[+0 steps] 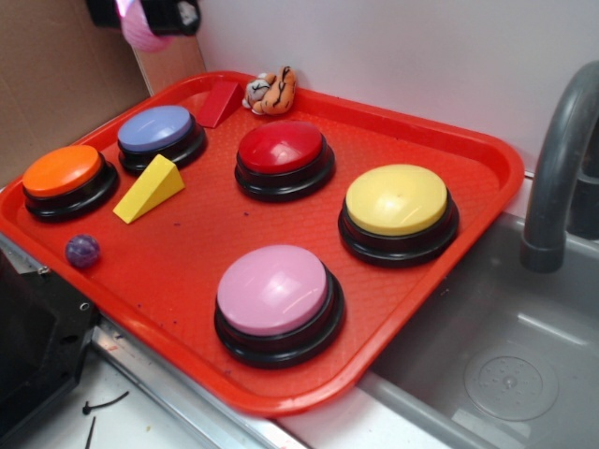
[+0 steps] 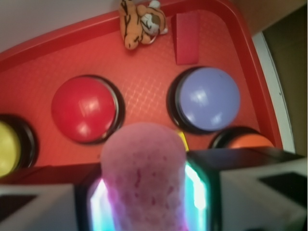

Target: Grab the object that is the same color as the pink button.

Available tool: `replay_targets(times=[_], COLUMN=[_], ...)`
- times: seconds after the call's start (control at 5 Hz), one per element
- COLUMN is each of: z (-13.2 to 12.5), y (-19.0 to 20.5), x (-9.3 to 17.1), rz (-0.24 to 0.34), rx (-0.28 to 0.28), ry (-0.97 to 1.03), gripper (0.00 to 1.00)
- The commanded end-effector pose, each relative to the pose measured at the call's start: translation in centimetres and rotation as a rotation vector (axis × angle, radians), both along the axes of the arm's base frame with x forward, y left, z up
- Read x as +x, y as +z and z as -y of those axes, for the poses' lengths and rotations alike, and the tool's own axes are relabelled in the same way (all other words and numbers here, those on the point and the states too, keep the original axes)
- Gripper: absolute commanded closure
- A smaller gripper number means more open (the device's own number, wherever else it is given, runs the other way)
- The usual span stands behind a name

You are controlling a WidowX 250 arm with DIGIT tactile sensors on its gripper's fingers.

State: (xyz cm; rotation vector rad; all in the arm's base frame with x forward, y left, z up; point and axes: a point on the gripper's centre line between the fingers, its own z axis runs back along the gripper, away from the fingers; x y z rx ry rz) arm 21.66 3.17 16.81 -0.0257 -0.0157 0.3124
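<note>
Pink ball (image 2: 143,178) in pincer (image 2: 144,202)

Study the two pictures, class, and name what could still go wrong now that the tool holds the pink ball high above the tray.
1. The pink ball is round and sticks out past the tool; it could slip free.
2. If dropped, it may bounce off the blue-purple button or the red wedge below and roll away.
3. The tray sits beside a sink, where a loose ball could end up.

A toy kitchen setup is suggested: a grey sink basin (image 1: 505,374) and faucet (image 1: 559,168) are seen beside a red tray (image 1: 187,271).
</note>
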Motion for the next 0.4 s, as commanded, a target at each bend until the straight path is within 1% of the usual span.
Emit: replay_targets(times=[0.0, 0.2], z=[-0.4, 1.0], y=[1.5, 0.4], x=[-2.3, -2.8], rz=[0.003, -0.003], rx=[-0.046, -0.049], ry=[-0.141, -0.228], gripper=[1.0, 1.0])
